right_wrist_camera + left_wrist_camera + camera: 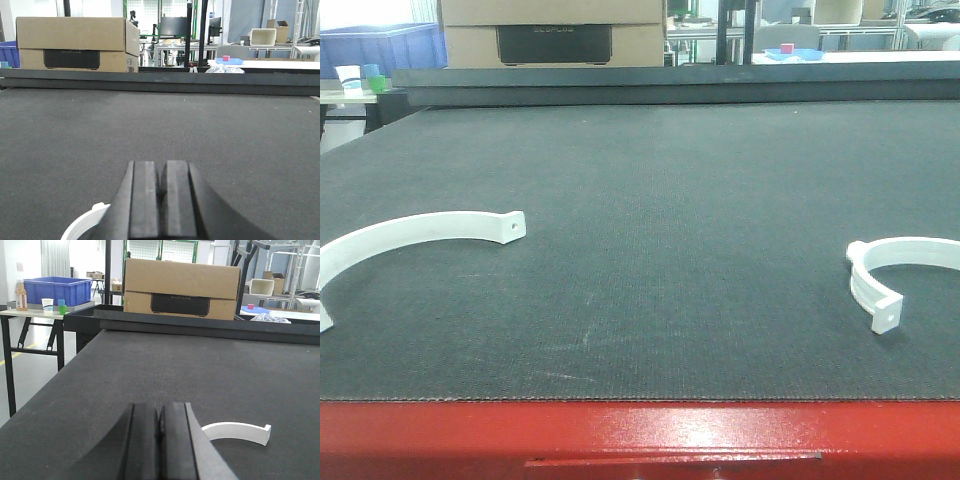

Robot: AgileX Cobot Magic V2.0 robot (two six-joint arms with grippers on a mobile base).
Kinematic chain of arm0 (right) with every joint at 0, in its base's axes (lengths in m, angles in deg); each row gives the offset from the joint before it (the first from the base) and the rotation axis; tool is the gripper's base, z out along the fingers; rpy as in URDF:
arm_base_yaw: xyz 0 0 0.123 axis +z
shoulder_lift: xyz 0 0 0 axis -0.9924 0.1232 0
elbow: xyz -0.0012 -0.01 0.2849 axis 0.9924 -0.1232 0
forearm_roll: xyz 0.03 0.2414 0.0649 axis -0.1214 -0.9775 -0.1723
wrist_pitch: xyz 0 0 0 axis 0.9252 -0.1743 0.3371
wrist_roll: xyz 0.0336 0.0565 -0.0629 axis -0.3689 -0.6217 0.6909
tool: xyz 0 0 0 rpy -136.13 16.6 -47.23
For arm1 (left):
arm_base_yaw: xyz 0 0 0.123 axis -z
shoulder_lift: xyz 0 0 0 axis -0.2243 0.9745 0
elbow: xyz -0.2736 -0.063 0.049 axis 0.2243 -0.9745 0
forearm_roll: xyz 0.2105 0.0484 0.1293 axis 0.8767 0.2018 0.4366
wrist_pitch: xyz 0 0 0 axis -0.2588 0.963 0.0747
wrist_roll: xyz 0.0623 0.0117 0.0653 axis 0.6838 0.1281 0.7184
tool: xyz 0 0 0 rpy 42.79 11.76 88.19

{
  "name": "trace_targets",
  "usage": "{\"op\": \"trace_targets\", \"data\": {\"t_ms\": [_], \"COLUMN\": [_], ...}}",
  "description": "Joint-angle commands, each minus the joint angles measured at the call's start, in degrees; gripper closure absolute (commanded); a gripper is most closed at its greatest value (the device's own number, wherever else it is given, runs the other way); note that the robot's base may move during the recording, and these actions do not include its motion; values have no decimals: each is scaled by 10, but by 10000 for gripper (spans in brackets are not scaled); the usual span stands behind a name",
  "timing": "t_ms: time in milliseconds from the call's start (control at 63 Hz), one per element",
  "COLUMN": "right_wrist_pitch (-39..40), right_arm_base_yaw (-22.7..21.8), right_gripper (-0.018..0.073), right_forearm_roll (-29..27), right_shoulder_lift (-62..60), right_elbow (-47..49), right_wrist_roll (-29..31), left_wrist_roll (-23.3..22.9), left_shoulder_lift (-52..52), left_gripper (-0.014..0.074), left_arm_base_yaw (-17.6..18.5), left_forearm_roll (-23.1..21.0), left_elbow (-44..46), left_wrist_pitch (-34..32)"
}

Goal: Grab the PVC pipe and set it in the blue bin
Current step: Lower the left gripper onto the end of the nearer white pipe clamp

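Worktop (650, 250): dark woven mat fills the scene, with a red front edge nearest the front camera and a raised dark rail along the far side.
Cardboard box (555, 30): stands behind the far rail, left of centre, its dark panel facing the worktop.
Blue bin (56, 290): sits on a side table (30, 315) off the far left corner of the worktop, well apart from both tools and both white pieces.
Left tool (160, 412): well above the mat, its two dark pads pressed together with nothing between them.
Right tool (161, 175): well above the mat, pads drawn together to a thin seam, gripping nothing.
Left PVC piece (420, 232): white curved strip lying flat on the near left of the mat, one end running out of the front view. In the left wrist view it lies just right of the tool (240, 431), apart from the pads.
Right PVC piece (910, 258): white ribbed arc on the near right, cut off by the right edge. In the right wrist view it shows at the tool's lower left (82, 227), partly hidden behind it; contact cannot be told.
Bottle (21, 295): stands on the side table left of the bin.
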Motion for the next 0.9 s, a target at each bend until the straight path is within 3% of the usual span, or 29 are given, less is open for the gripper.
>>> {"op": "trace_targets", "data": {"t_ms": [0,508,635,889], "right_wrist_pitch": [9,9,9,18], "right_arm_base_yaw": [-2,-2,-2,-2], "right_gripper": [728,728,728,728], "right_forearm_roll": [4,4,4,4], "right_shoulder_lift": [-2,-2,-2,-2], "right_elbow": [0,0,0,0], "right_wrist_roll": [2,2,2,2], "left_wrist_roll": [0,0,1,1], "left_shoulder_lift": [-3,-3,-3,-3], "left_gripper": [707,707,707,707], "left_arm_base_yaw": [2,2,2,2], "left_forearm_roll": [1,1,49,49], "left_elbow": [1,1,1,1], "left_wrist_pitch": [-10,-10,-10,-35]}}
